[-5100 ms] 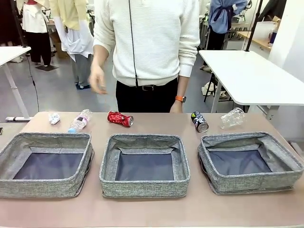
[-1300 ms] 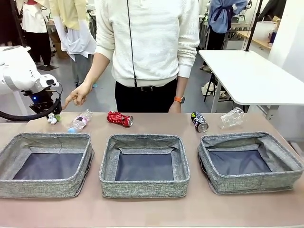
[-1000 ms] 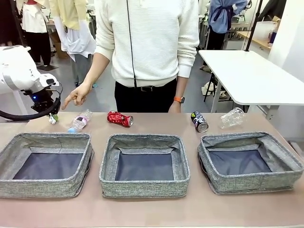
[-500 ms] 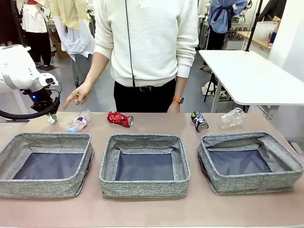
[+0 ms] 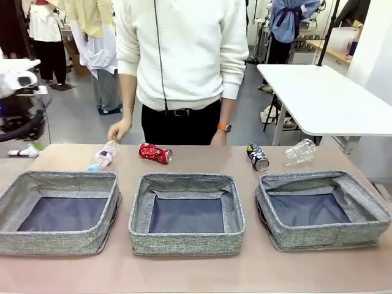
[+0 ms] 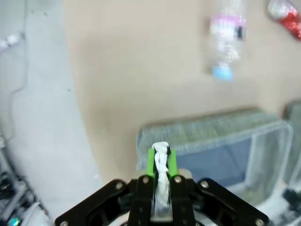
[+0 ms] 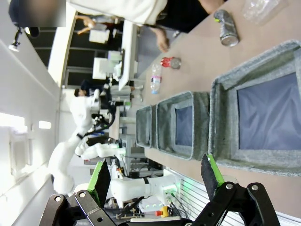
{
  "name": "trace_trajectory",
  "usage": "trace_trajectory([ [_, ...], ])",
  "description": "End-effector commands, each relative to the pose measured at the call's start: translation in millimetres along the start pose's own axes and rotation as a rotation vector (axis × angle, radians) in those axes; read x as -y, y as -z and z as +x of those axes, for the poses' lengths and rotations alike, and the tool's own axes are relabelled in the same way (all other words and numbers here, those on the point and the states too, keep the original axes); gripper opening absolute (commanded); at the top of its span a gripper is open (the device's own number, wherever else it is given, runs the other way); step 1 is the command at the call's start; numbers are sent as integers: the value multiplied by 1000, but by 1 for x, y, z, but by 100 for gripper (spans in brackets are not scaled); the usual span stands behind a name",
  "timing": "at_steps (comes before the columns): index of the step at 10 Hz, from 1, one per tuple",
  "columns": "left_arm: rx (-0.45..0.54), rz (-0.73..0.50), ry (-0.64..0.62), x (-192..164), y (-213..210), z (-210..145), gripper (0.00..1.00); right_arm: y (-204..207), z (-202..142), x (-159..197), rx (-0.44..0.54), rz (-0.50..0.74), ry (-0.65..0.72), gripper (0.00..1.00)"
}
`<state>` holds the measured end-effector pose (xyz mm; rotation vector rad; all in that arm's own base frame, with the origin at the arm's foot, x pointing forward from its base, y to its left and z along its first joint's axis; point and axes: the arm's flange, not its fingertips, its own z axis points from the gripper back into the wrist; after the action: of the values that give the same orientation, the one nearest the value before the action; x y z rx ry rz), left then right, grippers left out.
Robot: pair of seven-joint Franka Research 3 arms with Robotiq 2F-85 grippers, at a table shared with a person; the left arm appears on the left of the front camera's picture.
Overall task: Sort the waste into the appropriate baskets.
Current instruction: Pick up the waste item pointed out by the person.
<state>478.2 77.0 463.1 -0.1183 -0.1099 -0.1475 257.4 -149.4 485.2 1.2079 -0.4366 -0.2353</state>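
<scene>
White tissue (image 6: pixel 162 186), thinly pinched in the closed left gripper (image 6: pixel 161 157), could slip free short of the basket (image 6: pixel 207 129) below.

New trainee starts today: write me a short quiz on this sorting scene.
1. True or false: the left hand grips a white tissue.
2. How many baskets hold anything? A none, B one, C three.
3. Fill in: the right hand has its jaws ____.
Key: 1 true; 2 A; 3 open.
</scene>
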Motion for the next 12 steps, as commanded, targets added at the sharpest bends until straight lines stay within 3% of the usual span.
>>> trace_trajectory([
  [1, 96, 64, 92, 24, -27, -84, 0, 0, 4, -2, 9, 22, -26, 100],
  [3, 167, -25, 155, 22, -27, -106, 0, 0, 4, -2, 9, 22, -26, 100],
  [4, 76, 33, 90, 27, -30, -81, 0, 0, 4, -2, 9, 22, -26, 100],
  [8, 76, 33, 90, 27, -30, -81, 0, 0, 4, -2, 9, 22, -26, 100],
  [9, 84, 16, 103, 28, -27, -86, 9, 0, 4, -2, 9, 22, -26, 100],
  [10, 131, -31, 76, 58, -34, -74, 9, 0, 4, -2, 9, 22, -26, 100],
  [12, 127, -12, 87, 147, -109, -60, 9, 0, 4, -2, 9, 22, -26, 100],
])
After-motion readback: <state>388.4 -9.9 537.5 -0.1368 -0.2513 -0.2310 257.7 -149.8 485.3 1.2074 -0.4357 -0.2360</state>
